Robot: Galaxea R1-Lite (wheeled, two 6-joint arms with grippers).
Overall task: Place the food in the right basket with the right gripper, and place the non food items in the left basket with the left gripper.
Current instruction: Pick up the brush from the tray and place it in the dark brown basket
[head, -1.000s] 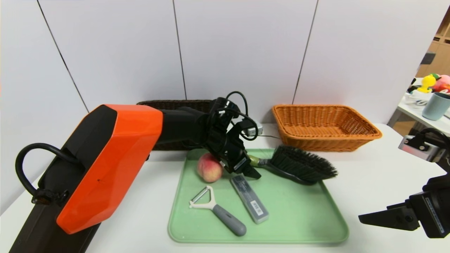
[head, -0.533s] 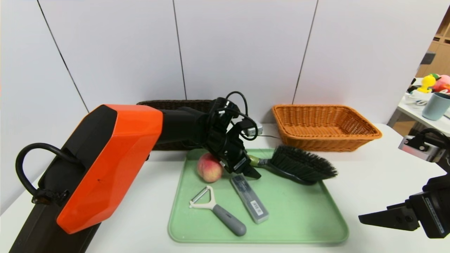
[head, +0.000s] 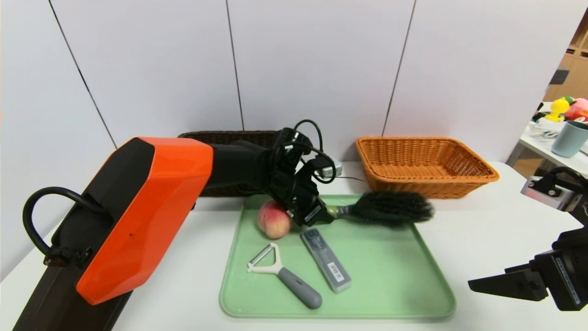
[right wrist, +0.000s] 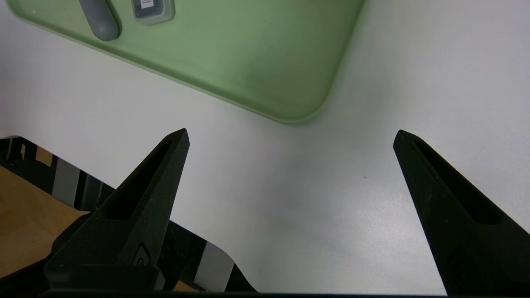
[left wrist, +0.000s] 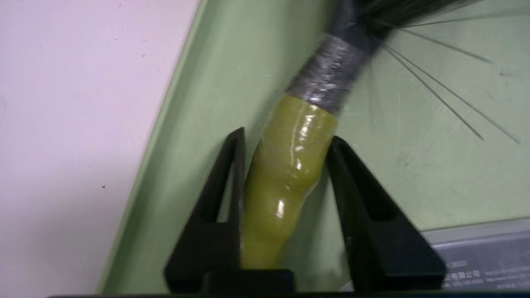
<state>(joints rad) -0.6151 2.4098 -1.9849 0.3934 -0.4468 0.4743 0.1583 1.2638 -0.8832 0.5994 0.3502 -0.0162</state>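
Left pincer (left wrist: 285, 140) around brush handle (left wrist: 290, 165)

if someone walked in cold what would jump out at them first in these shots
The big orange-shelled left arm fills the near left, its left gripper closing around the yellow-green handle of the black-bristled brush at the far side of the pale green tray. Beside it sits a pinkish-red peach. The orange woven basket stands behind, to the right.
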